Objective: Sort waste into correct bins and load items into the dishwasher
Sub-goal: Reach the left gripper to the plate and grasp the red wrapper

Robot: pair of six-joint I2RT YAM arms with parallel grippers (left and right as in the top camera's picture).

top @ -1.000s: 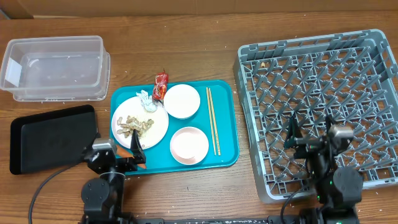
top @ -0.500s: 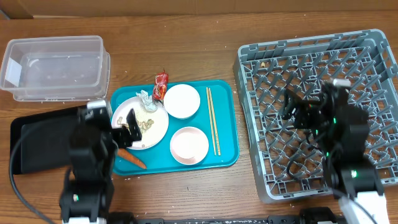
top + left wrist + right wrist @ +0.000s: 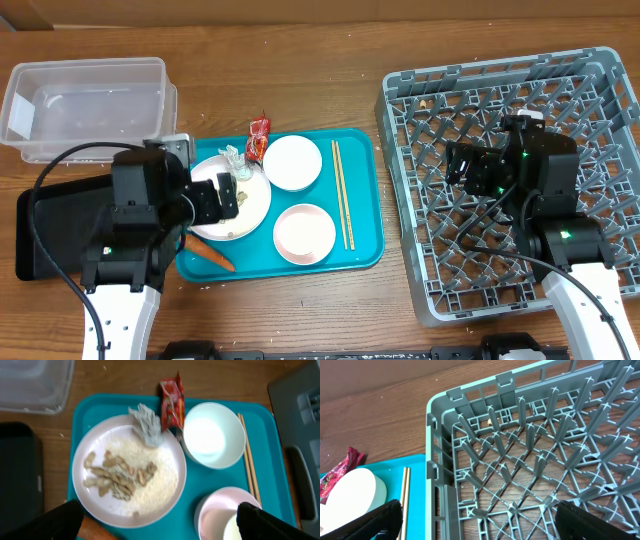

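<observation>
The left arm (image 3: pixel 150 190) is stretched over the black tray (image 3: pixel 60 225) and the left edge of the teal tray (image 3: pixel 200 480). Its jaws are spread wide above the plate (image 3: pixel 97 435), and nothing is held between them. The right arm (image 3: pixel 540 175) is placed over the grey rack (image 3: pixel 440 460). Its jaws are likewise spread wide above the left part of the lattice floor, and nothing is gripped.

On the plate, beige nut-shell scraps (image 3: pixel 117 477) are heaped over scattered white rice (image 3: pixel 155 490). A crumpled silvery wrapper (image 3: pixel 146 425) is laid on the far rim. A red wrapper (image 3: pixel 171 402) is found just beside it, at the far edge of the teal tray and touching the far bowl (image 3: pixel 214 435). A second bowl (image 3: pixel 225 515) is set nearer. Two chopsticks (image 3: pixel 249 460) are laid side by side to the right of both bowls.

A carrot (image 3: pixel 210 255) is seen at the near left corner of the teal tray. The clear tub (image 3: pixel 90 110) is placed at the far left of the desk (image 3: pixel 300 80), beyond the black tray.
</observation>
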